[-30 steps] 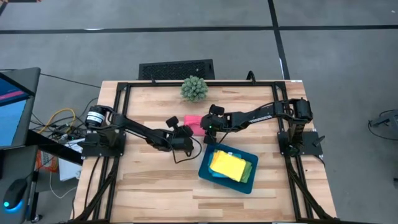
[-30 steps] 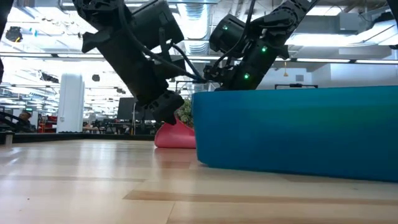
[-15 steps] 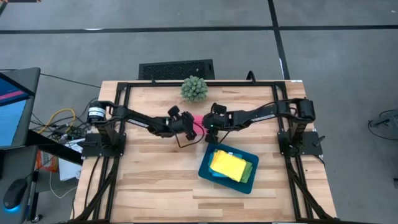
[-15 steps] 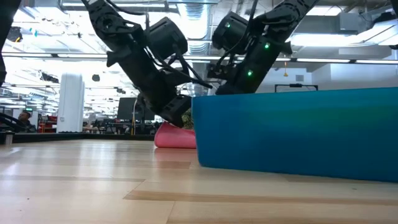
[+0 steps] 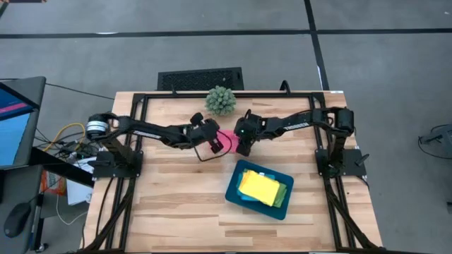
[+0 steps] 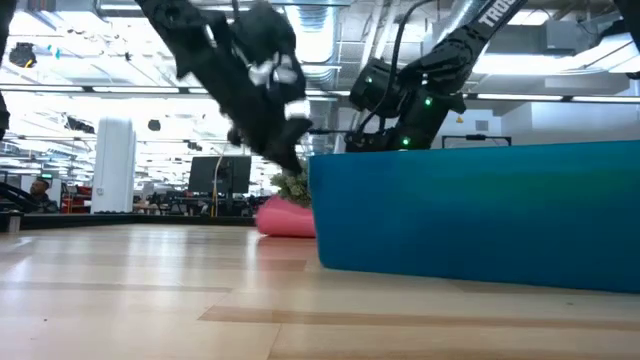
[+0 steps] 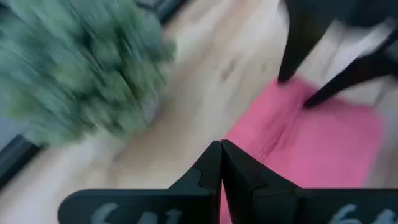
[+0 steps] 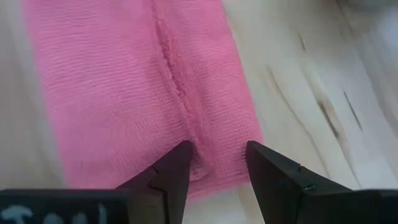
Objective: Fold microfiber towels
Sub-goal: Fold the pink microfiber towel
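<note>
A folded hot pink towel (image 5: 227, 141) lies flat on the wooden table (image 5: 169, 204) between my two grippers, a ridge (image 8: 175, 87) running along it. My left gripper (image 5: 215, 141) is shut and hovers just above the towel's left edge (image 7: 249, 149). My right gripper (image 5: 241, 146) is open over the towel's right end (image 8: 214, 171), its fingers pointing steeply down. A yellow towel (image 5: 258, 187) lies on top in the teal tray (image 5: 233, 192), with a lime green towel's edge (image 5: 282, 192) showing beside it. My right gripper has its open fingers (image 8: 180, 165) standing over the pink towel's short end (image 8: 214, 171), one on each side of the ridge, coming from above. Whether the tips touch the cloth I cannot tell.
A spiky green ball plant (image 5: 221, 101) stands at the table's far edge, close behind the towel. The teal tray (image 6: 470, 210) sits near and right of the grippers and hides the right fingertips in the low view. Bare wood (image 5: 169, 204) lies at the near left.
My left gripper, still shut, has swung from mid-table toward the far edge and upward, ending beside the pink towel. My right gripper has shifted slightly toward the far edge over the towel's right end, still open. The towel lies where it was.
</note>
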Robot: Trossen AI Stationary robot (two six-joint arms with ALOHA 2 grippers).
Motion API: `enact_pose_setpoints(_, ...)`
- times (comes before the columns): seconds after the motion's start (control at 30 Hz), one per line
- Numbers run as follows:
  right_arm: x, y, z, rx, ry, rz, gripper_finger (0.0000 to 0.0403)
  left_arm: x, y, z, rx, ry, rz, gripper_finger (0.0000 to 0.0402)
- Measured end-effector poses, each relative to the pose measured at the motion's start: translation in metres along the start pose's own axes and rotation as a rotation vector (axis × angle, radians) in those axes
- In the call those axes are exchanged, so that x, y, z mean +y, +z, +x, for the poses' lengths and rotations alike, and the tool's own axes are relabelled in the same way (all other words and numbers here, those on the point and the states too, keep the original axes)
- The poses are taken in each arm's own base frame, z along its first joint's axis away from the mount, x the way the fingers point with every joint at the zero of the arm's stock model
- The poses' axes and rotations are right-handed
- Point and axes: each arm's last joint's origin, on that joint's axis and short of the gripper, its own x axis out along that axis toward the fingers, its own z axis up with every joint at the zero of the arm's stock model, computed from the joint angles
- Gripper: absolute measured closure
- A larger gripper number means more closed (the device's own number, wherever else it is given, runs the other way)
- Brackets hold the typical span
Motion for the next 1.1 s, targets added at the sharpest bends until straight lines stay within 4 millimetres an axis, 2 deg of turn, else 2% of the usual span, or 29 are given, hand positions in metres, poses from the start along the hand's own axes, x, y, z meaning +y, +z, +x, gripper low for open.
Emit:
enact_pose_setpoints(0.1,-0.008,-0.001,0.001,0.003,-0.011,0.033,0.0221,0.007,0.018,-0.023,-0.071,-0.03,-0.054,0.0401)
enact_pose_setpoints(0.17,-0.012,-0.004,0.002,0.015,-0.017,0.043,0.0221,0.009,0.026,-0.034,-0.105,-0.119,-0.082,0.0401)
enact_pose_setpoints(0.27,-0.015,-0.005,0.003,0.017,-0.02,0.064,0.0221,0.005,0.026,-0.032,-0.086,-0.264,-0.07,0.0401)
enact_pose_setpoints(0.5,-0.015,-0.006,0.003,0.02,-0.021,0.066,0.0221,-0.02,-0.005,0.019,-0.017,-0.314,0.013,0.0401)
enact_pose_setpoints(0.6,-0.015,-0.006,0.003,0.023,-0.021,0.065,0.0221,-0.022,-0.016,0.04,0.017,-0.29,0.032,0.0401)
enact_pose_setpoints(0.8,-0.017,-0.005,-0.007,0.023,-0.022,0.081,0.0221,-0.004,-0.026,0.068,0.067,-0.202,-0.034,0.0401)
enact_pose_setpoints(1.0,-0.02,0.004,-0.031,-0.052,-0.022,0.098,0.0221,0.011,-0.025,0.079,0.059,-0.222,-0.103,0.0401)
enact_pose_setpoints(1.1,-0.021,0.01,-0.036,-0.109,-0.019,0.106,0.0221,0.014,-0.024,0.081,0.054,-0.246,-0.112,0.0401)
